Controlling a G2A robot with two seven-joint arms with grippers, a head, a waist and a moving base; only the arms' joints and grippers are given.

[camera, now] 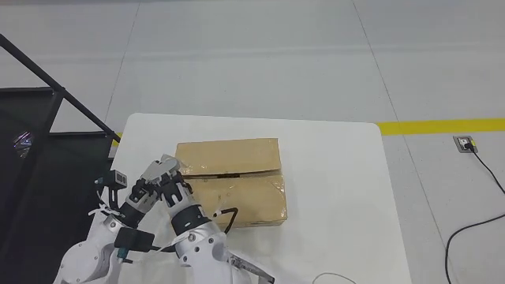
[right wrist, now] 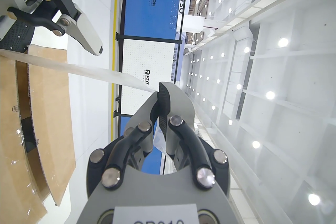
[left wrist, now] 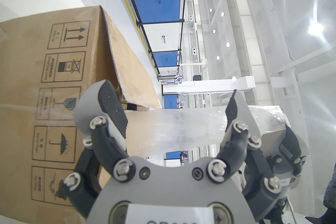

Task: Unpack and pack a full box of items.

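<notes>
Cardboard box (camera: 231, 181), one, is sitting on the white counter (camera: 339, 205), flaps lying nearly flat. Tape strip (right wrist: 86, 72), one, is stretching from its top to the right claw (right wrist: 160, 91), which is pinching the free end; the left claw (left wrist: 170, 92) is hanging spread near the strip. Likely faults: strip tearing or slipping, or the pull dragging the box.
</notes>
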